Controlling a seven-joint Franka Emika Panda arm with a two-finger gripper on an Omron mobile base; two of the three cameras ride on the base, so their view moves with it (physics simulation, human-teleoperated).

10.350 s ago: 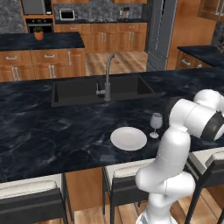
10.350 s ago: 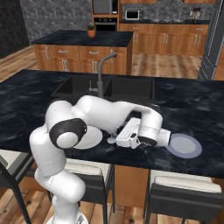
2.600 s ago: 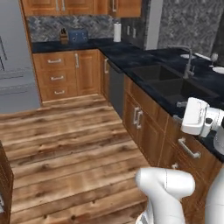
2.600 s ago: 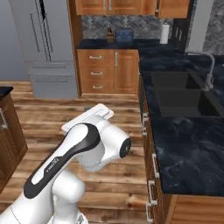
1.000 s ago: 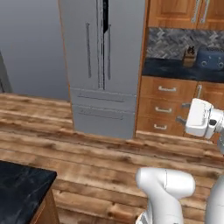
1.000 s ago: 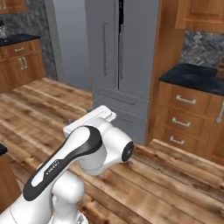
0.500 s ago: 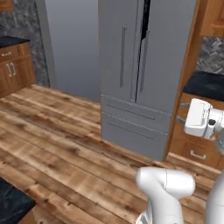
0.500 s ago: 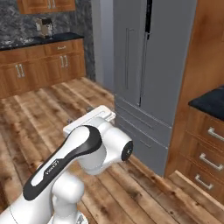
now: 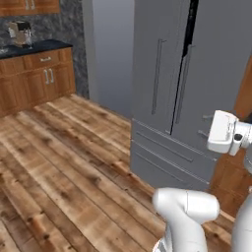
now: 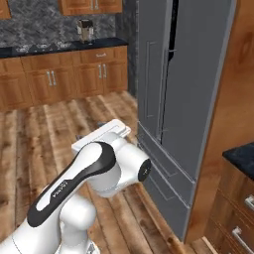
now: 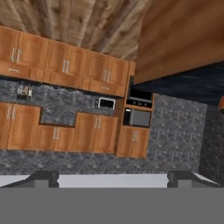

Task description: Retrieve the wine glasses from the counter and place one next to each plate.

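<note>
While the arm [image 10: 94, 173] stays folded close over its base, the pincer [image 11: 113, 178] stands released with nothing between its tips, which sit wide apart at the bottom of the hand view. Beyond them, upside down, run brown wooden cabinets [image 11: 65, 65], a grey stone wall and a dark built-in oven [image 11: 139, 117]. From both base views a tall grey fridge [image 9: 197, 83] stands just ahead of the robot, over a wooden plank floor [image 9: 59, 162]. A dark surface [image 10: 64, 47] runs along the far wall over more wooden cabinets, with a small appliance [image 10: 85, 29] standing on it. Another corner of dark surface [image 10: 242, 158] lies at the right, beside the fridge.
</note>
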